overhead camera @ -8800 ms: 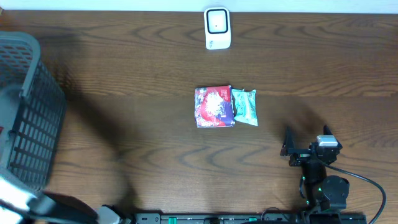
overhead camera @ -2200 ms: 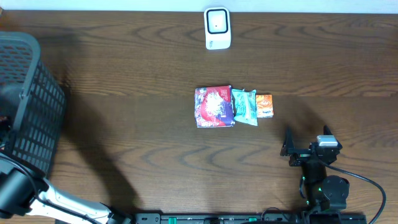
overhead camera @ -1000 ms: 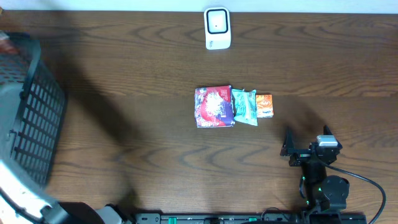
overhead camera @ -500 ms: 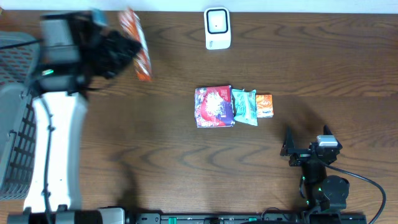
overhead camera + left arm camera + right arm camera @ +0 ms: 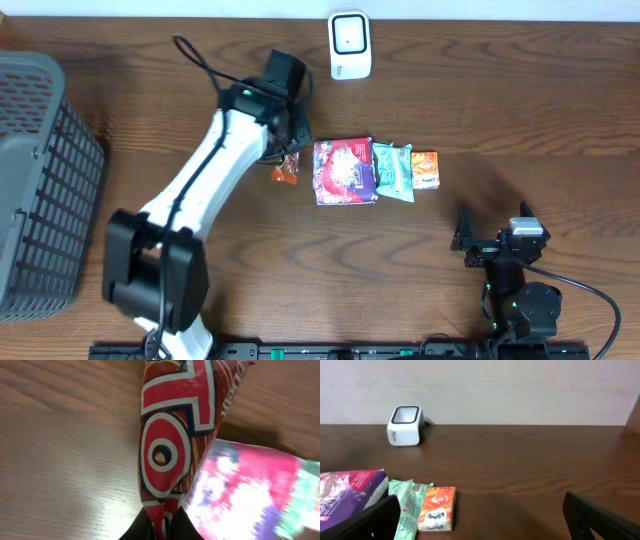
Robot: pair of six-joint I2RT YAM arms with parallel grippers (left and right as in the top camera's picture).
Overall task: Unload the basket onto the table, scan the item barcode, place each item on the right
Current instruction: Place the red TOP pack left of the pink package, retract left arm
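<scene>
Our left gripper (image 5: pixel 284 153) pinches the red snack packet (image 5: pixel 172 445), which hangs just below its jaws, the pink bag (image 5: pixel 240 490) close on its right. We should lower it flat beside that bag, without overlap, then release. Our right gripper (image 5: pixel 492 235) rests spread wide.

— Overhead: bright or dim?
— Moderate and even, lit from above. Soft, broad shadows on the table (image 5: pixel 500 100) along its left edge beside the basket (image 5: pixel 40 180), and a fainter one towards the right edge. Slightly blown out on the white scanner (image 5: pixel 349 44).
— And close up, from the left wrist?
— Pale glare at lower left, washing out the wood grain. Red packet (image 5: pixel 170 450) fairly sharp, its lettering clear; pink packet (image 5: pixel 240 490) behind it fully blurred.
— Right wrist?
— Sharp and well lit. Bright wall (image 5: pixel 520 390), mild sheen near the table's far edge.
</scene>
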